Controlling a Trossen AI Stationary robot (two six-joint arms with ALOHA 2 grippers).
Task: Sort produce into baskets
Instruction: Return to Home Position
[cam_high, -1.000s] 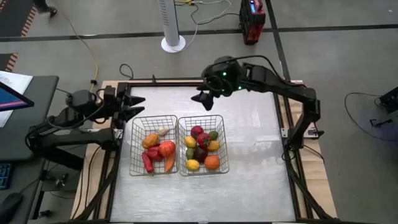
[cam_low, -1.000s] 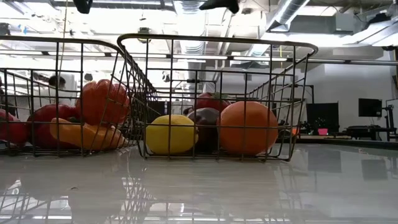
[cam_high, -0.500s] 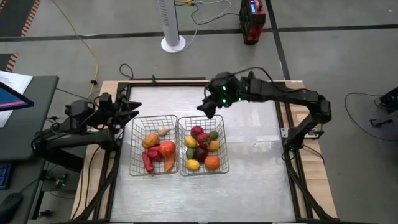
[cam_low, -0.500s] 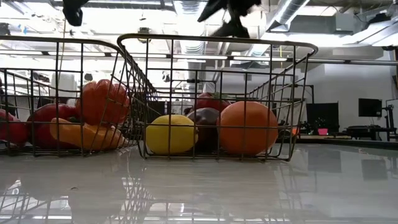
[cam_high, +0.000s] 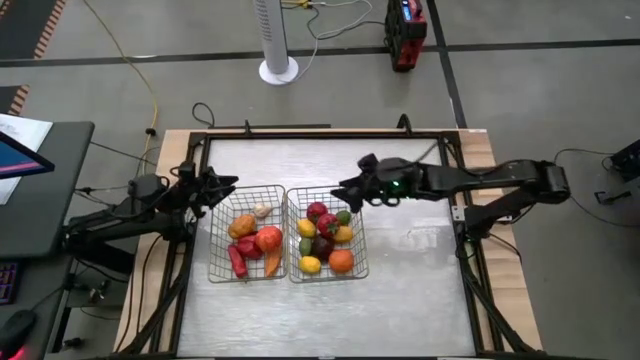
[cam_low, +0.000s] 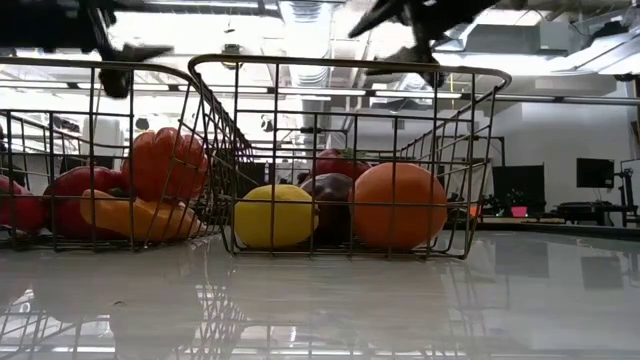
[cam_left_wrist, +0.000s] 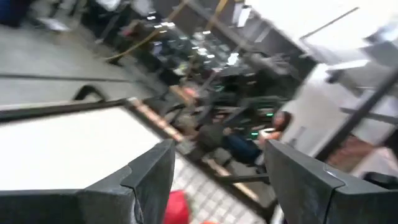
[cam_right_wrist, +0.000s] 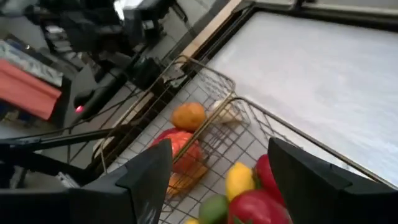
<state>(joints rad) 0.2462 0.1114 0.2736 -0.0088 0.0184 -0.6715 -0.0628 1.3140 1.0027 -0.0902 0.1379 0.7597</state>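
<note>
Left gripper (cam_high: 226, 183) and right gripper (cam_high: 343, 189) both spread wide, empty; produce (cam_high: 268, 238) sits in two wire baskets mid-table.
Left gripper hovers above the far left corner of the left basket (cam_high: 212, 240), and right gripper hovers above the far rim of the right basket (cam_high: 363, 240). The baskets stand side by side, inner rims touching or nearly so. Bare table (cam_high: 410, 290) lies open on the right, the near side and the far side, and a dark frame (cam_high: 300, 132) edges it. Left basket holds a whitish bulb (cam_high: 262, 210), orange carrot (cam_high: 272, 264), long red pepper (cam_high: 237, 261), and round red and orange pieces. Right basket holds a yellow lemon (cam_low: 274, 216), an orange (cam_low: 399, 206), and red, green and dark purple pieces.
</note>
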